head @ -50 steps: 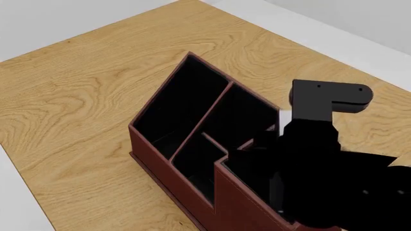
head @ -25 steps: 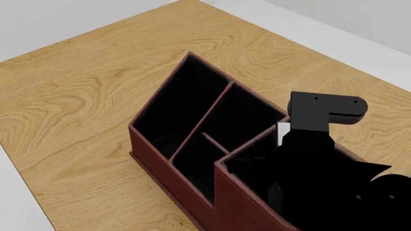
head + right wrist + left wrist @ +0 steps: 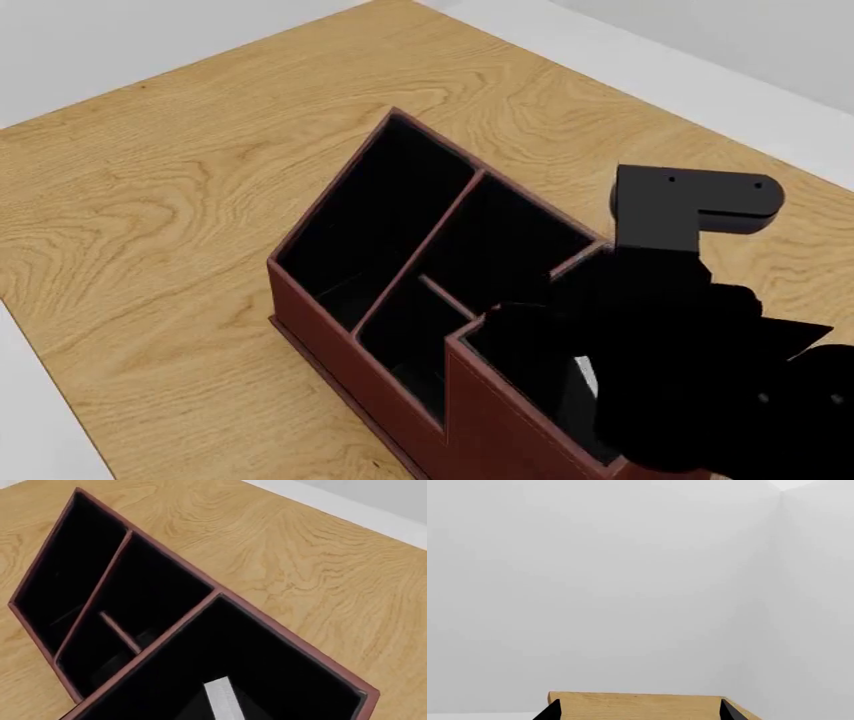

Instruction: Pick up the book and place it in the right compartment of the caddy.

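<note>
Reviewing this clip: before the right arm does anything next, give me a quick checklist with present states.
1. Book inside the right compartment: ok, its white page edge shows low within the black walls.
2. Book resting on the compartment floor: cannot tell.
3. Right gripper open or shut: cannot tell; the arm is a black mass over the caddy.
4. Caddy upright on the table: ok.
5. Left gripper away from the caddy: ok, it faces a bare wall.
</note>
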Available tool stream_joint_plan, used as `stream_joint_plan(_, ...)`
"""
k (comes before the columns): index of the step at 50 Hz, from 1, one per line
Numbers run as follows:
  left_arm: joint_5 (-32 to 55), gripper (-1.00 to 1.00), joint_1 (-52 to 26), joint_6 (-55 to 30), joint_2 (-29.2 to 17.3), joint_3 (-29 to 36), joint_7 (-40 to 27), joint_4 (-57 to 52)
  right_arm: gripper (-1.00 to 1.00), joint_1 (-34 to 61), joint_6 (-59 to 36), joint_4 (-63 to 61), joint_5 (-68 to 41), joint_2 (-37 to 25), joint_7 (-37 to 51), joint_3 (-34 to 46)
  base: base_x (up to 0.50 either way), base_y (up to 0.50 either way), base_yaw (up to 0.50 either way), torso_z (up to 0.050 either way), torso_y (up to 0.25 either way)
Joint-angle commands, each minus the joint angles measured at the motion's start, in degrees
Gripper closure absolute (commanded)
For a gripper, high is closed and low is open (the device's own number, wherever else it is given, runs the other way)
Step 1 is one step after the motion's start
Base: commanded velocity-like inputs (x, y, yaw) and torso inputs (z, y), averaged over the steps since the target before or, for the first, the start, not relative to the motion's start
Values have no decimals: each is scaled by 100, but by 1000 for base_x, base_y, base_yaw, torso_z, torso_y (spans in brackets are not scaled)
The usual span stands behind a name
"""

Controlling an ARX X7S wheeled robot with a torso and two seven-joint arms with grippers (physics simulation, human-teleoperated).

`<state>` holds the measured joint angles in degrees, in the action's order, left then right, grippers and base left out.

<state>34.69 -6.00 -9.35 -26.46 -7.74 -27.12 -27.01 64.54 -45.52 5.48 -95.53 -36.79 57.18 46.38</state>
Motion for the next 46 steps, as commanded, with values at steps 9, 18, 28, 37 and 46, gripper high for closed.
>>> stream_joint_plan(9, 27, -100, 15, 17, -19, -10, -4, -10, -100, 369, -231, -450, -349, -117, 458, -140, 0, 0, 0, 0, 0)
stream_joint_plan(18, 22, -100, 8, 47, -14, -11, 5, 30, -100, 537, -353, -623, -524, -167, 665, -166, 0, 0, 0, 0, 0)
stream_joint_plan(28, 33, -100, 27, 22, -33, -5, -24, -26, -100, 648, -357, -841, -631, -195, 763, -233, 0, 0, 0, 0, 0)
stream_joint_plan(37, 61, -100, 26, 35, -39, -26, -22, -4, -100, 751, -354, -1060, -582, -167, 822, -240, 0, 0, 0, 0, 0)
stream_joint_plan(46, 93, -100, 33, 27, -50, -47, -43, -23, -100, 697, -224, -1401, -473, -152, 745, -297, 0, 0, 0, 0, 0)
